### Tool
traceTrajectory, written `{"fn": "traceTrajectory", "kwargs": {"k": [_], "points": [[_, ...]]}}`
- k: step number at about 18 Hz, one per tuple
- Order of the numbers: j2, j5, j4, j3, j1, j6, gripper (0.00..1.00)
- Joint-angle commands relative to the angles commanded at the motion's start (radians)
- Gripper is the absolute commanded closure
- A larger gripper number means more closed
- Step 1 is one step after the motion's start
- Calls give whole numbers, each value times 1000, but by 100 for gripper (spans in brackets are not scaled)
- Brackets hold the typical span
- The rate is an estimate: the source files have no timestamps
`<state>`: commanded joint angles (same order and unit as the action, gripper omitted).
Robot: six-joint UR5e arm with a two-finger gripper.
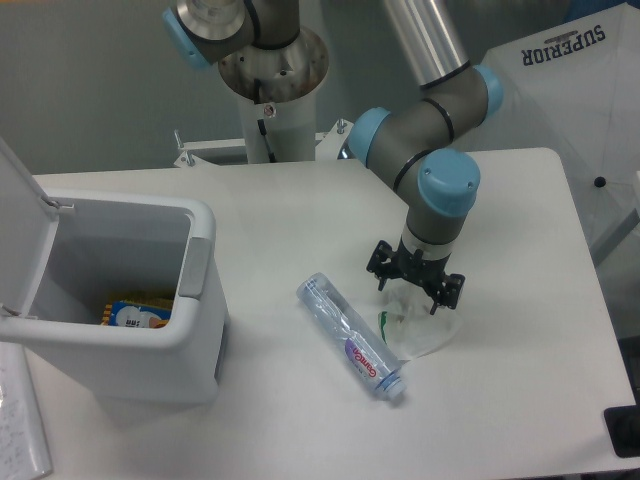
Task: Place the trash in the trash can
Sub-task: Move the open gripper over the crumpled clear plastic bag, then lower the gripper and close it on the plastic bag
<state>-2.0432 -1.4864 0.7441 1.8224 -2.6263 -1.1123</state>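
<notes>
At right of centre in the frame you see the tool hanging from the arm, its two fingers spread apart and pointing down over the upper edge of a crumpled clear plastic wrapper. You cannot tell whether the fingertips touch the wrapper; nothing is pinched between them.

Just left of the wrapper, an empty clear plastic bottle lies on its side on the white bench. It runs on a diagonal, its base toward the upper left and its cap toward the lower right, and its printed label sits near the cap end. The bottle's cap end lies close beside the wrapper's lower left edge.

At the left of the frame you find the trash can, a white rectangular bin with rounded corners, well apart from the bottle. Its lid stands swung up at the far left, and a grey pad marks the right-hand rim. Inside, at the bottom, a yellow and blue packet is visible.

At the top of the frame the arm's white base column rises behind the bench.
</notes>
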Motion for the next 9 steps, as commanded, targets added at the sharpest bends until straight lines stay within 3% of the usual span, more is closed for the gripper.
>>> {"fn": "traceTrajectory", "kwargs": {"k": [9], "points": [[-25, -34, -20, -32, 9, 88, 0]]}}
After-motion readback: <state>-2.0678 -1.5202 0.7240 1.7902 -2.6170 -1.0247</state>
